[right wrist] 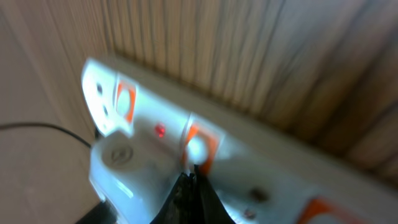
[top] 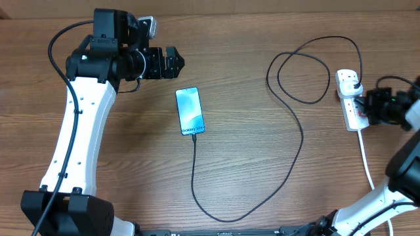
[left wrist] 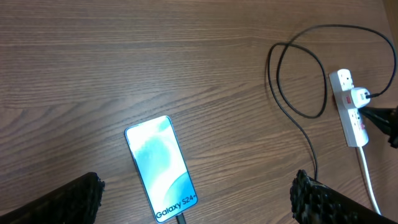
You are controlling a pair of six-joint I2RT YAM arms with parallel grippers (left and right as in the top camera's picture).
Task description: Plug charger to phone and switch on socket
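The phone [top: 189, 111] lies face up mid-table with a blue-teal screen; it also shows in the left wrist view [left wrist: 160, 168]. The charger's thin black cable [top: 262, 196] is plugged into the phone's near end, loops across the table and runs to a plug in the socket [top: 351, 98], a white power strip at the right. My left gripper [top: 172, 62] is open and empty, up and left of the phone. My right gripper [right wrist: 193, 186] is shut, its tips against an orange-red switch on the socket [right wrist: 249, 162]. A red light [right wrist: 160, 130] glows on the strip.
The socket's thick white cord [top: 367, 164] runs from the strip toward the near right edge. The black cable makes a wide loop [top: 298, 72] left of the strip. The table is brown wood.
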